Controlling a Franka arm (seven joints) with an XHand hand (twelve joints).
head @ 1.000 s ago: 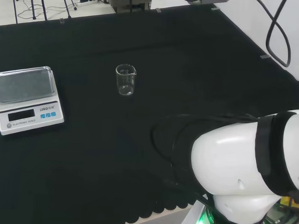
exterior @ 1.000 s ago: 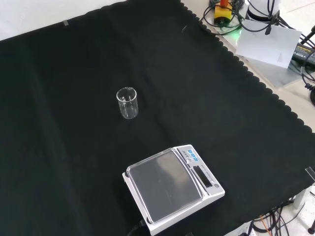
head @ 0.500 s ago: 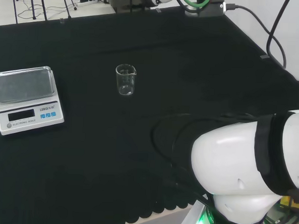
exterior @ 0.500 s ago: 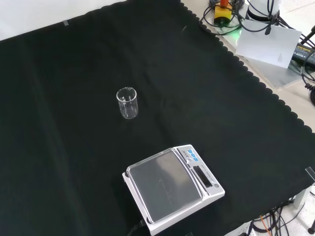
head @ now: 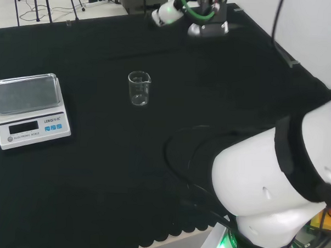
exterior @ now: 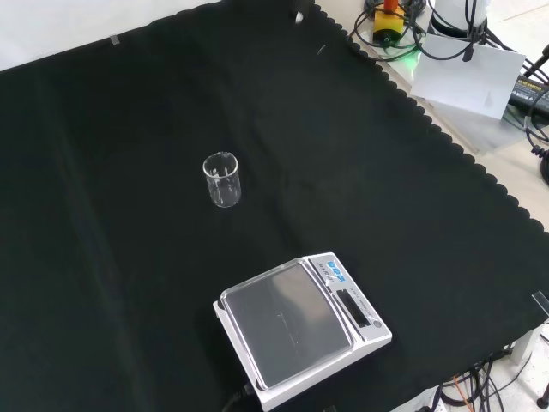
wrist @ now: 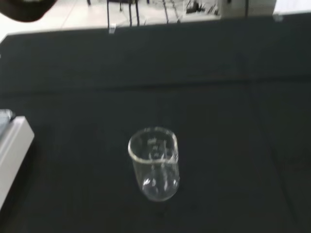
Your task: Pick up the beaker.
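So the beaker (head: 138, 88) is just standing upright by itself on the black cloth of the bench (head: 97, 170), roughly mid-bench and a bit toward the far edge in the head view, with nothing touching it. It's clear glass and looks empty in the wrist view (wrist: 154, 163), where you see it from above at an angle, with a little pour lip on the rim. A white scale (head: 28, 110) with a grey weighing pan sits well apart from it, near the left edge of the bench in the head view and toward the near edge in the front view (exterior: 300, 328). The arm's wrist end (head: 206, 16) hangs up over the far edge of the bench, well away from the beaker. Honestly can't tell how the hand's fingers are set.
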